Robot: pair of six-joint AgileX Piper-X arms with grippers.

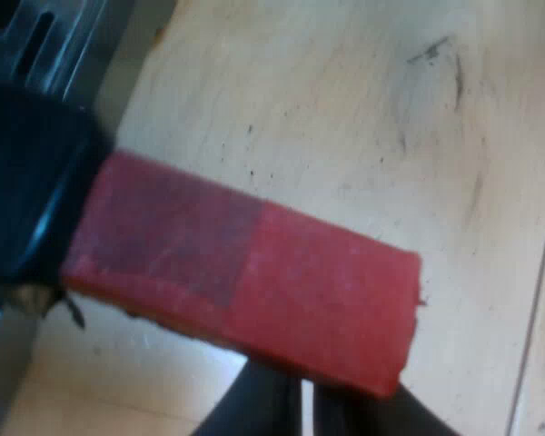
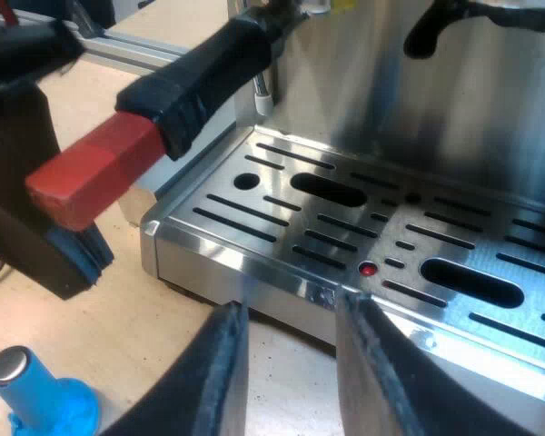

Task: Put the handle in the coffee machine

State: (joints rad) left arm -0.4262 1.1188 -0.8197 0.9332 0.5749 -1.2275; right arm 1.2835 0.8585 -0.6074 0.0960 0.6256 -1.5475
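Holder's dark handle [image 2: 200, 82] sticks out from the espresso machine [image 2: 490, 118] front, up under the brew head, above the corner of the drip tray [image 2: 345, 227]. Its red end [image 1: 254, 282] lies right across my left gripper [image 1: 304, 409], just ahead of the fingers and covering their tips. I cannot tell if they are clamped on it or only resting against it. In the right wrist view the left gripper's black body sits close behind and under that red end.

Right gripper [image 2: 291, 363] is open with nothing between the fingers, hovering over the table [image 1: 363, 118] just short of the tray's front edge. Blue tamper [image 2: 36, 400] stands on the table near it, touching nothing.

I cannot see whether the holder is seated or locked. My judgement: the task is near its end, and the turn to lock probably remains.

Risks:
- A loose hold on the red end lets the gripper slide off mid-swing.
- An unseated holder drops onto the tray.
- The right gripper, this near, may clip the tray edge.
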